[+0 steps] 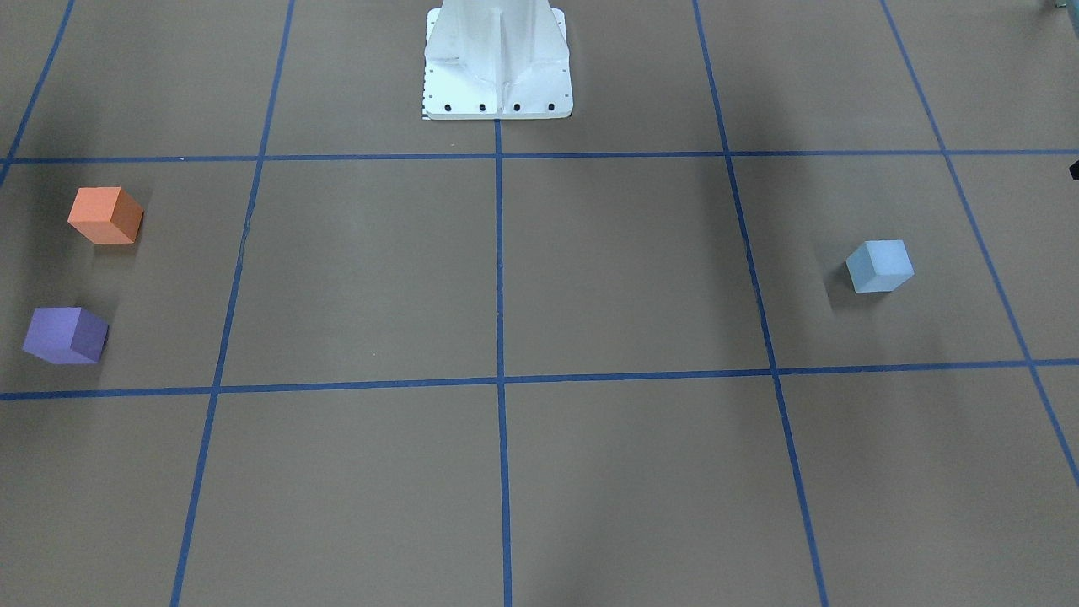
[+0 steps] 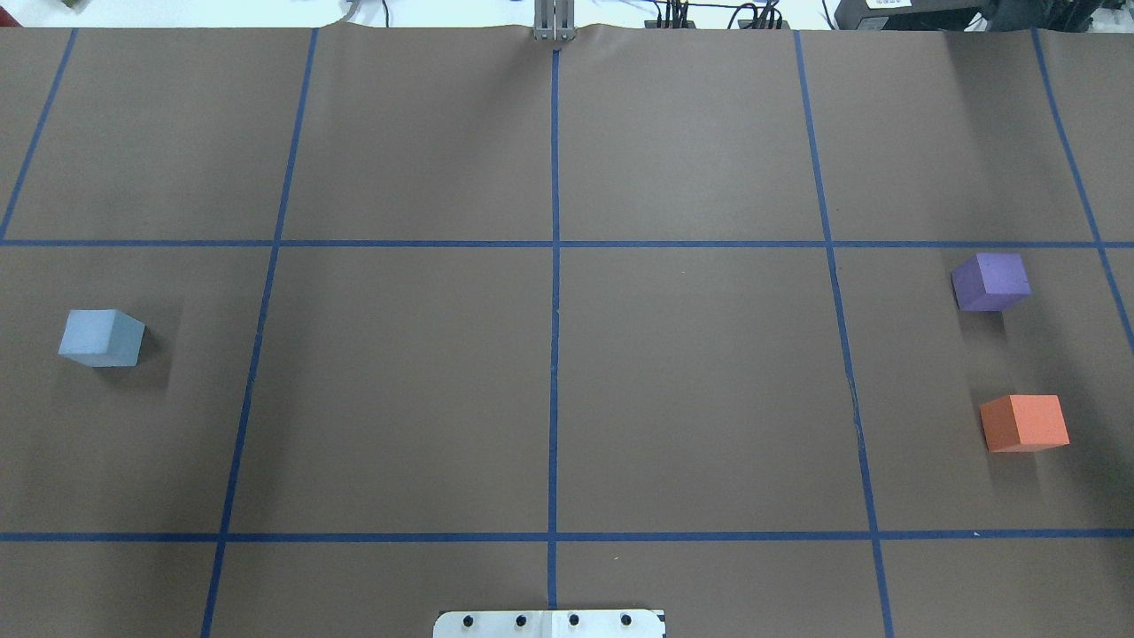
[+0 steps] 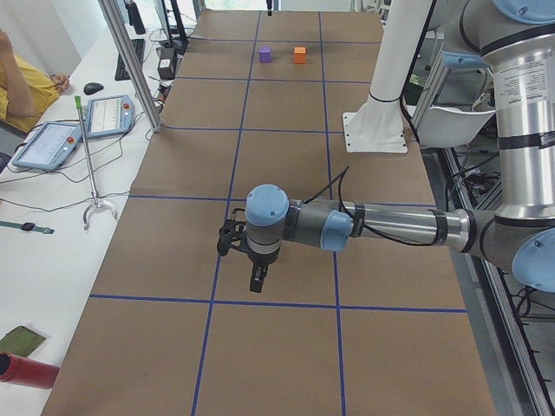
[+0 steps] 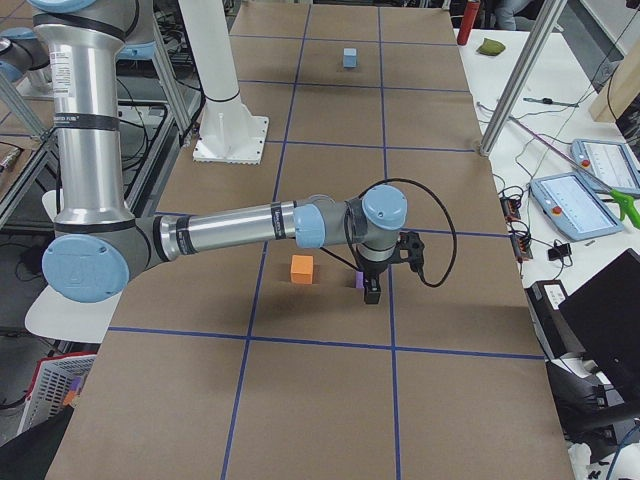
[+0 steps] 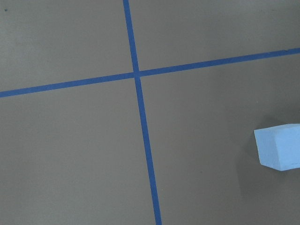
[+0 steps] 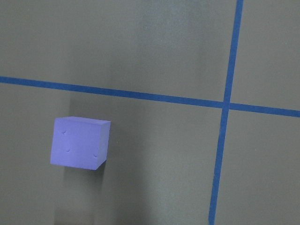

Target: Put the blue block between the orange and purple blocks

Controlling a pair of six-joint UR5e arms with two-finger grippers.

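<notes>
Right now the blue block (image 2: 100,338) sits flat on the table (image 2: 691,381), mid-left in the overhead view and far across from the other two. It's a cube, so no long axis to speak of. It's square to the blue tape grid (image 2: 555,310), w/ one vertical edge facing the lower right of that frame. In the left wrist view it's at the right edge, partly cut off.

The purple block (image 2: 990,282) and orange block (image 2: 1024,423) are at the far right of the overhead frame, purple above orange. They're apart, w/ brown paper showing btwn them, and both are also square to the grid.

The left gripper (image 3: 257,282) hangs pointing down over the table at mid-frame in the exterior left view, touching nothing I can see. Can't tell how its jaws stand. The right gripper (image 4: 372,290) hangs just in front of the purple block in the exterior right view, w/ the orange block just beside to frame left. Can't tell its jaw state either. The right wrist view has the purple block at lower left, nothing on it.
</notes>
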